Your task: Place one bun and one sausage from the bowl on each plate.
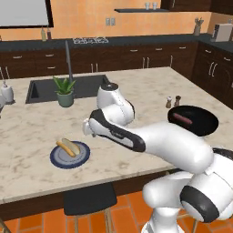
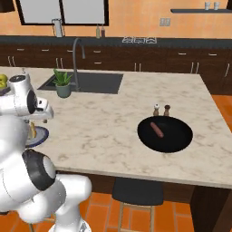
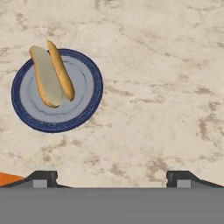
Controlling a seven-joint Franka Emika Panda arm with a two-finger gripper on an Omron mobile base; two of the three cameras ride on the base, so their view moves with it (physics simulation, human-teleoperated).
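A beige marbled stone worktop (image 1: pixel 36 123) fills the middle of the left base view, with dark wood cabinets and an orange wall behind. A sunken dark sink (image 1: pixel 43 88) and a potted green plant (image 1: pixel 64 92) sit upper left. The tan oblong bun (image 3: pixel 51 74) lies on the grey-blue plate with dark blue rim (image 3: pixel 83 111), upper left in the hand view. The pincer (image 3: pixel 111 177) hangs open and empty over bare stone. At right, the reddish-brown sausage (image 2: pixel 157 129) lies in the glossy black bowl (image 2: pixel 176 140), beside two small shakers (image 2: pixel 161 110).

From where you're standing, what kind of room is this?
A home kitchen, by the look of it: a marble-look island counter with a sink and tall faucet, and dark wood cabinets along the back wall.
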